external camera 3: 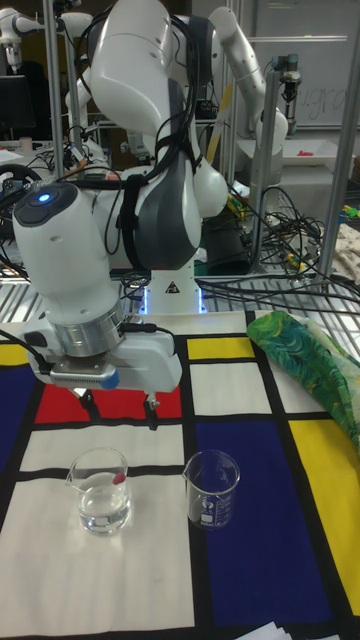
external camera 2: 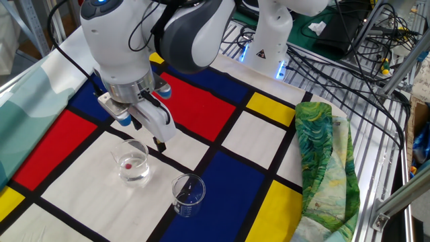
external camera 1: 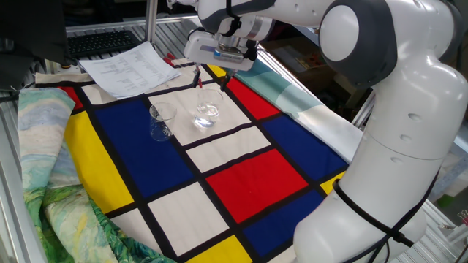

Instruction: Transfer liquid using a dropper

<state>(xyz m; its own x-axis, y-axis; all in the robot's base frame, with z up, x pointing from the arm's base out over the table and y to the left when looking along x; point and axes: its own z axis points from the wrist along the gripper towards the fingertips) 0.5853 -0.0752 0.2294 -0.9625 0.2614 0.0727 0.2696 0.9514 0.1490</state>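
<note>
claw [external camera 2: 148, 135]: fingers are standing apart, gripping nothing, you are hovering just above the round glass [external camera 2: 132, 161] | dropper [external camera 2: 127, 163]: lying inside that glass, red bulb up, leaning on the wall, directly below your claw | liquid [external camera 3: 103, 514]: pooling in the same glass | beaker [external camera 2: 188, 195]: sitting beside on the desk [external camera 2: 201, 148], empty-looking

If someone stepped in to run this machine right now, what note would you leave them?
Gripper: open, holding nothing, hovering just above the round glass.
Dropper: lying inside the round glass, red bulb showing, leaning against the wall.
Liquid: a shallow pool in the round glass.
Beaker: standing beside it, looks empty.
Done: nothing visibly moved into the beaker.
Left: grip the dropper, draw liquid, release it into the beaker.
</note>
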